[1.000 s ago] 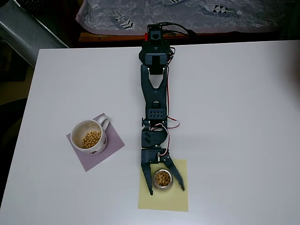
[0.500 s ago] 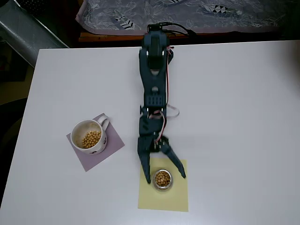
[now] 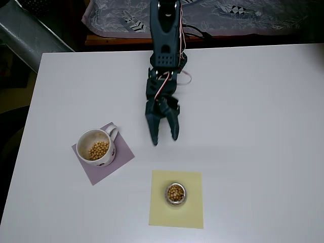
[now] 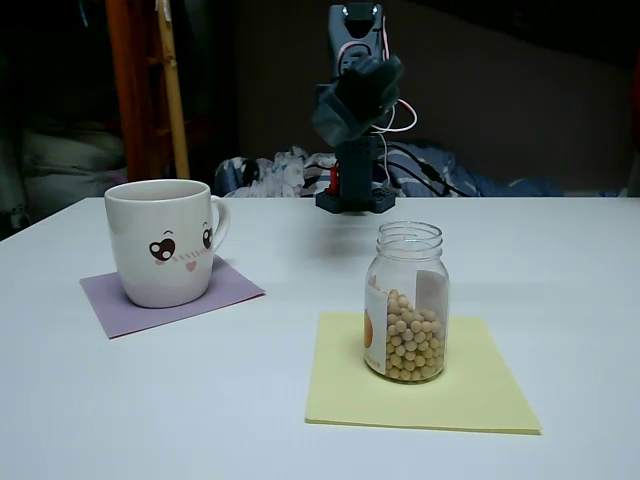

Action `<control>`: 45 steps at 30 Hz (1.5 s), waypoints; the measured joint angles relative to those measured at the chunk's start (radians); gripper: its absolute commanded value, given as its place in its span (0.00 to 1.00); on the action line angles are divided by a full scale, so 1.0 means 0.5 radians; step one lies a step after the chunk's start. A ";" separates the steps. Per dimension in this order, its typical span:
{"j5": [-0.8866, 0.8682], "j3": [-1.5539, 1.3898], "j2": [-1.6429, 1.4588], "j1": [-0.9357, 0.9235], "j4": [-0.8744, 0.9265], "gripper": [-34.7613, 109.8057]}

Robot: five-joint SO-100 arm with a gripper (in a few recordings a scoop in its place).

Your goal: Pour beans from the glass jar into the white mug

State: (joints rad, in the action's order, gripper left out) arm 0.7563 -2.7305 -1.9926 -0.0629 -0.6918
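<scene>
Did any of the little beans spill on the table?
No, nothing stands out. The yellowish-tan beans sit inside the upright clear glass jar on its yellow paper square, and more lie in the squat white ceramic mug. None lie loose on the white table.

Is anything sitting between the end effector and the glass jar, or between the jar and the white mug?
Nothing visible. The end effector hangs over bare white table behind the small clear glass jar on its yellow sheet. Open tabletop also separates the jar from the squat white ceramic mug on its purple mat.
</scene>
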 measured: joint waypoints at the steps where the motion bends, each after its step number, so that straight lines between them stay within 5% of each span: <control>1: -0.067 -0.089 -0.110 0.000 0.086 0.41; 10: -0.703 -0.568 -1.212 -0.055 1.147 0.26; 25: -1.117 -0.831 -2.626 -0.092 2.583 0.24; 33: -1.470 -0.838 -2.635 -0.031 2.939 0.24; 45: -1.491 -0.841 -2.635 0.006 3.093 0.24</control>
State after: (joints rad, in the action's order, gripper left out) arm 0.0107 -3.1508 -3.3103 -0.0598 0.8544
